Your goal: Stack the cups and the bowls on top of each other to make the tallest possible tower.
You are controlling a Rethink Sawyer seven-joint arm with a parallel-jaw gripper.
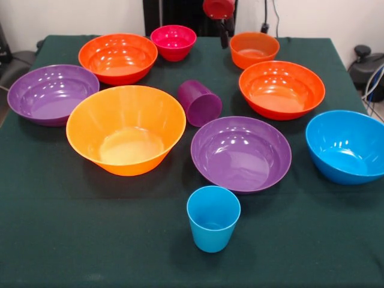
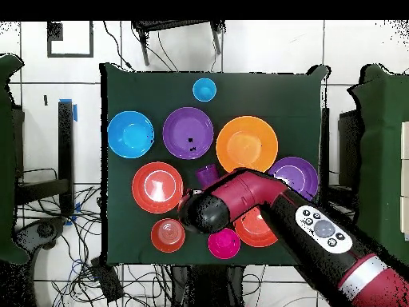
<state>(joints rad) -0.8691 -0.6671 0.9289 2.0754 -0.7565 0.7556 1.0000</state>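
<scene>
front view: light blue cup (image 1: 213, 217) alone nr table's (image 1: 72, 240) front edge.

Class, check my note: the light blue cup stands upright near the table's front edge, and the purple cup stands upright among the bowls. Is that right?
Not quite. The front view shows the purple cup lying on its side among the bowls, not upright. The light blue cup does stand upright near the front edge.

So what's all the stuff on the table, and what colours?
Purple bowls: two; one at front view's left, one centre.
Red-orange bowls: two; far left, right.
Big orange bowl: one, left of centre.
Blue bowl: one, right edge.
Magenta bowl: one, small, far side.
Small orange bowl: one, far right.
Purple cup: one, tipped over, middle.
Light blue cup: one, upright, nearest.
Table: dark green cloth.
Robot hand: far edge, open or shut unclear.
</scene>
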